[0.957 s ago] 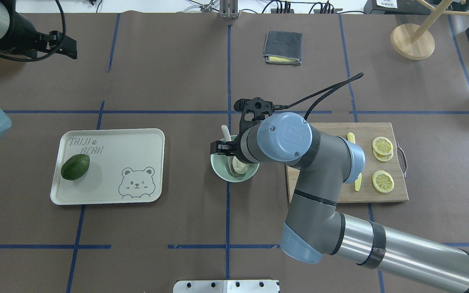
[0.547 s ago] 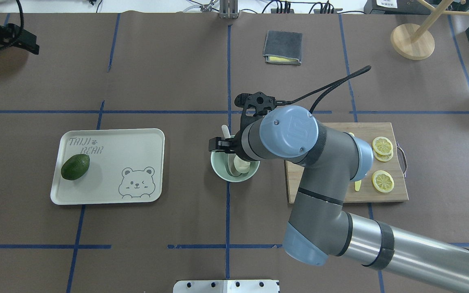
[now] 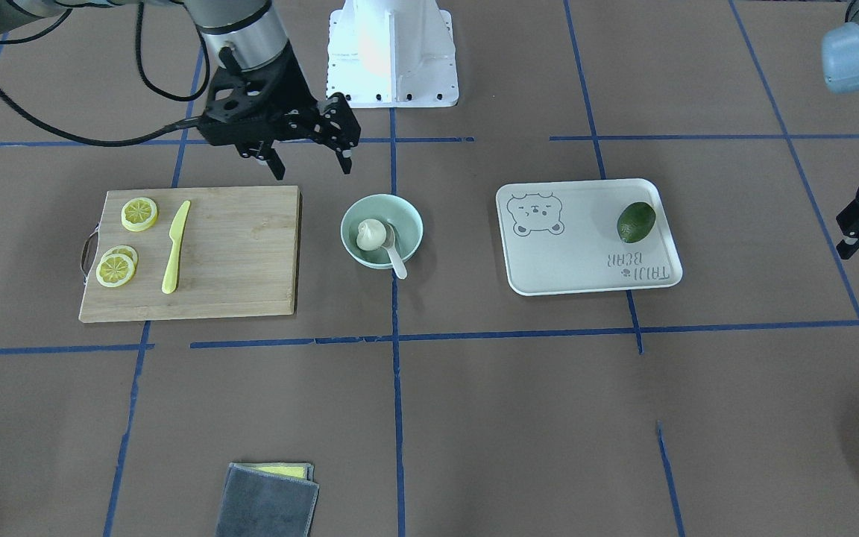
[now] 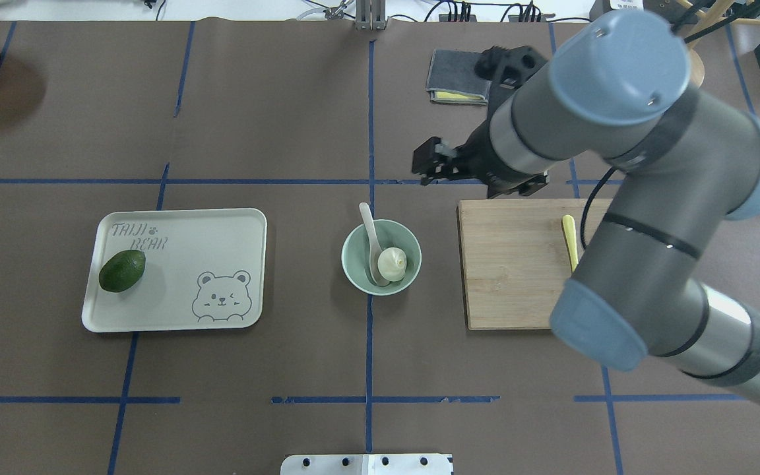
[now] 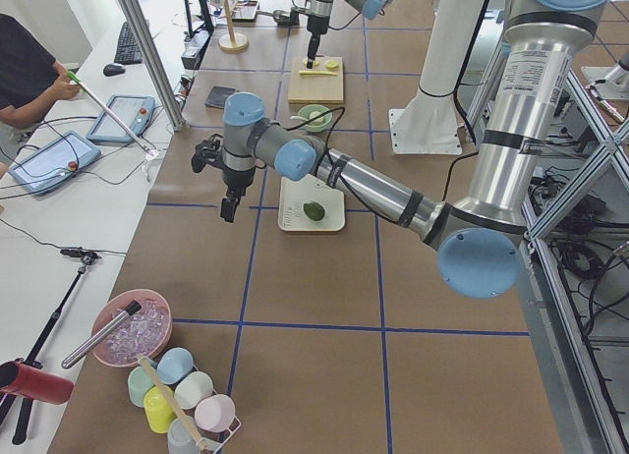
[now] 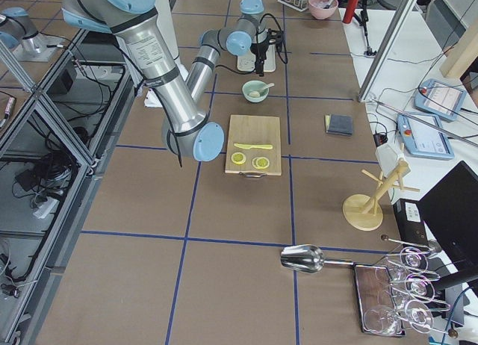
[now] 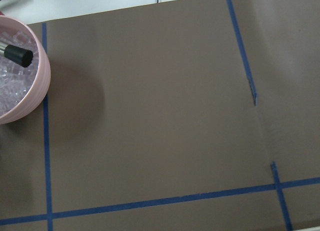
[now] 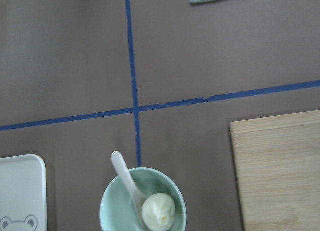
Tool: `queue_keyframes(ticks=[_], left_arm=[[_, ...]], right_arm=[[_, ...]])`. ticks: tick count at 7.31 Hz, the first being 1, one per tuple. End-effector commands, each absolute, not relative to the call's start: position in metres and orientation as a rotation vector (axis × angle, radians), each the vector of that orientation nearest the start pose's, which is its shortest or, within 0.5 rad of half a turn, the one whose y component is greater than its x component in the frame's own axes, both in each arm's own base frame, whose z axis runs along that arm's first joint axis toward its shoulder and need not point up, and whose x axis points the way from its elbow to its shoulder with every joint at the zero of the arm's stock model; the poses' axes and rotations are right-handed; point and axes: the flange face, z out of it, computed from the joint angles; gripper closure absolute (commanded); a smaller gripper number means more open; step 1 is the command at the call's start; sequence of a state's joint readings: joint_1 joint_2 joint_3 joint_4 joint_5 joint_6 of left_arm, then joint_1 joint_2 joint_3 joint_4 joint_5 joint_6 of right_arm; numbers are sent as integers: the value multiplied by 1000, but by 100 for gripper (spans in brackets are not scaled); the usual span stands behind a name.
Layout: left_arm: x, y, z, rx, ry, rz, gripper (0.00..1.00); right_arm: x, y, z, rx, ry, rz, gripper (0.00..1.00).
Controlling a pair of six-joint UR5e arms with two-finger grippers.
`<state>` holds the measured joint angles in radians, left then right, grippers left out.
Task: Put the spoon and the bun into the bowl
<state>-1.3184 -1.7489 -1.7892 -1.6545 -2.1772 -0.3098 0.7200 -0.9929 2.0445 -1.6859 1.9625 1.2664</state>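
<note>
1. Mid-table and nearest the robot's base sits the bowl [image 4: 356,260]. The bun [image 4: 392,262] lies inside it, against the scoop of the spoon [image 4: 373,243], whose handle leans out over the far rim. Both seem delivered.
2. The bun looks soft, light and easily dented, so a gentle pinch low on its flanks would suit. The spoon looks stiff, slick and light, and its overhanging handle is the obvious hold.
3. Just beside the bowl lies the cutting board [image 3: 236,253]. The front-facing view shows its knife [image 3: 174,246] and lemon slices [image 3: 139,213], which the overhead view largely hides under the right arm.
4. The right gripper [image 3: 312,168] hangs raised above the table near the bowl and the board, jaws spread wide, holding nothing.
5. Far off at the table's left end is the left gripper [image 3: 847,235]. Its jaws are wide open. Its wrist view shows only a pink tub [image 7: 37,86] of ice.
</note>
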Motion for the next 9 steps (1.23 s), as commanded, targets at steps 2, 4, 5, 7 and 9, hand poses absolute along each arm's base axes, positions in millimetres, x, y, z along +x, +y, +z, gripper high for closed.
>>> queue_keyframes(ticks=[2,4,5,7,9], left_arm=[[25,-552,515,232,753,168,0],[-5,-544,568,215,749,248,0],[-23,-542,578,216,741,232,0],[-45,-536,597,196,737,183,0],[-47,-528,610,177,737,180,0]], right_arm=[[-258,-469,245,199,-859,41,0],[-186,-491,315,212,-784,-64,0],[-151,-495,355,182,-775,-97,0],[-89,-494,429,163,-735,-188,0],[-8,-491,503,159,-778,-249,0]])
